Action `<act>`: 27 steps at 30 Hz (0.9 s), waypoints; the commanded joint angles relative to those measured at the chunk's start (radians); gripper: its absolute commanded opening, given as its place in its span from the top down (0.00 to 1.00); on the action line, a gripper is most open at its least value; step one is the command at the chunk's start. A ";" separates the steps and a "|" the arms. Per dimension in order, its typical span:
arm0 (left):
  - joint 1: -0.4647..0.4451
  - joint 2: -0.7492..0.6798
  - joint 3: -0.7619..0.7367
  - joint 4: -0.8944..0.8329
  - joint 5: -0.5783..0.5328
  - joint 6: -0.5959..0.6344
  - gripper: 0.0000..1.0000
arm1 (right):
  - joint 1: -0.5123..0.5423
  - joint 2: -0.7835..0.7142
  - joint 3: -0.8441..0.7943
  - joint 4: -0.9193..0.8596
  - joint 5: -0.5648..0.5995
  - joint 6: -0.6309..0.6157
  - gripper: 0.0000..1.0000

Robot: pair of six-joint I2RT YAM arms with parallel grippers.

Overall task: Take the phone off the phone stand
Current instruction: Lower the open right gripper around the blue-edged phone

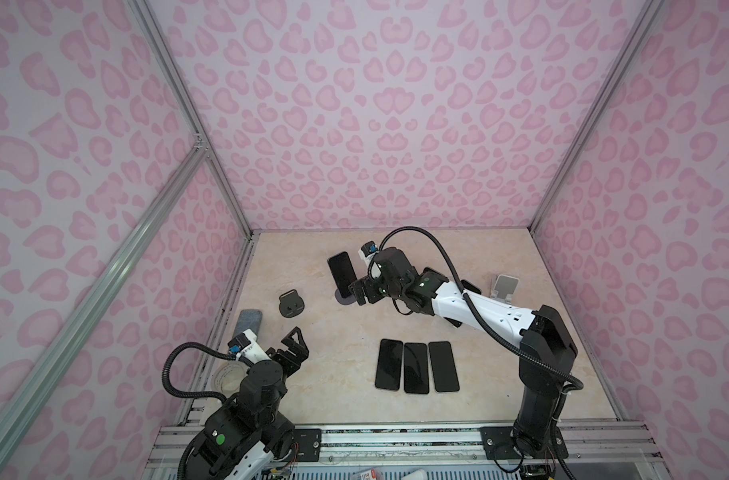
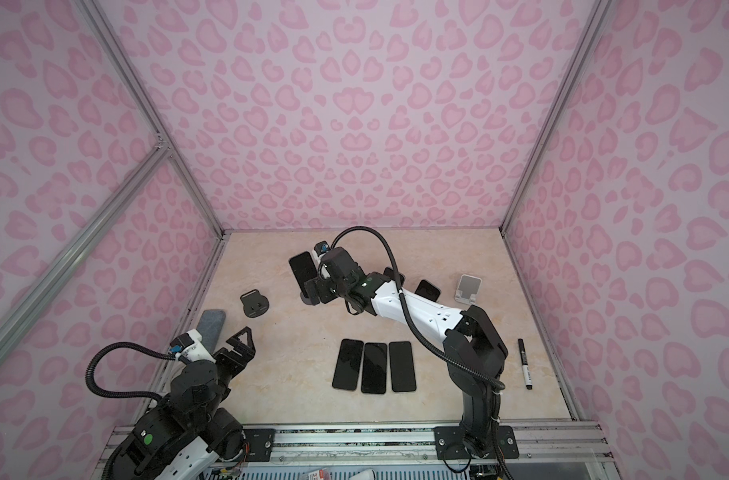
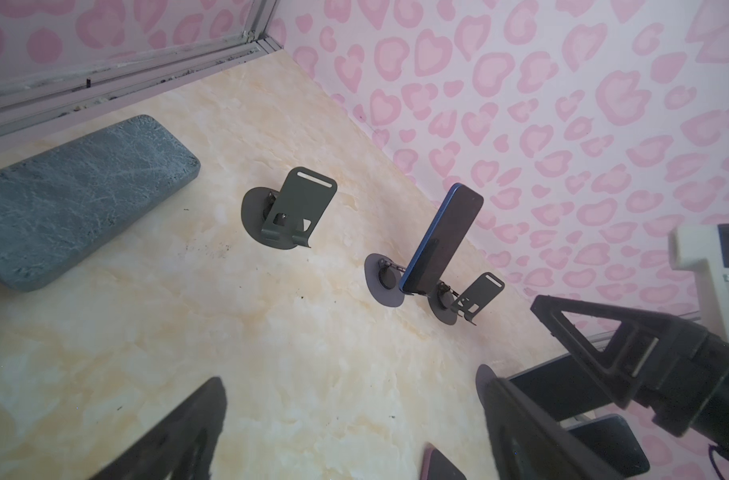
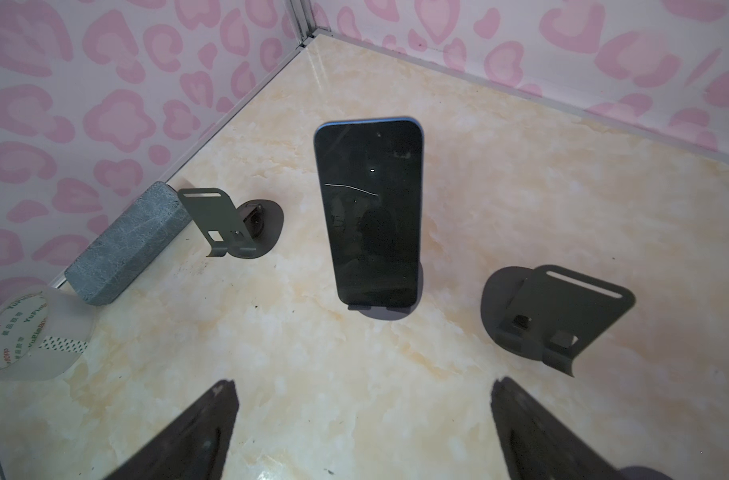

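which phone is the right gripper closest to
The blue-edged phone propped upright on its stand, directly before the right gripper; the three phones in a row lie flat, well away.

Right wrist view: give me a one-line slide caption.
Open right gripper faces a black-screened, blue-edged phone upright on its dark grey metal stand, two empty grey stands nearby.

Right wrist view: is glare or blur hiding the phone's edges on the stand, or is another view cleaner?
Right wrist view: the phone is sharp-edged, its dark screen showing only faint reflections and a thin white streak; the fingers of the right gripper are dark and out of focus. Left wrist view: phone crisp but side-on. Both top views: small, lower end partly hidden behind the right arm.
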 commanded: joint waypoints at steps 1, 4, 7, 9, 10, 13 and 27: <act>0.000 0.039 0.030 0.007 -0.027 -0.048 0.00 | -0.019 0.009 -0.005 0.071 -0.030 0.010 0.03; 0.001 0.063 0.053 -0.005 -0.024 -0.042 0.03 | -0.002 0.050 0.038 0.055 -0.044 -0.028 0.03; 0.000 0.065 0.020 0.019 -0.002 -0.047 0.04 | 0.006 0.115 0.106 0.038 -0.005 -0.041 0.03; 0.000 0.067 -0.003 0.032 0.011 -0.064 0.04 | 0.004 0.167 0.178 0.026 -0.017 -0.038 0.02; 0.000 0.067 -0.009 0.029 0.014 -0.072 0.04 | 0.003 0.193 0.215 0.011 -0.016 -0.038 0.02; 0.000 0.065 -0.010 0.015 0.015 -0.067 0.04 | 0.002 0.274 0.319 -0.007 -0.015 -0.039 0.02; 0.000 0.061 -0.021 0.019 0.025 -0.035 0.04 | 0.009 0.432 0.463 -0.006 0.040 -0.108 0.02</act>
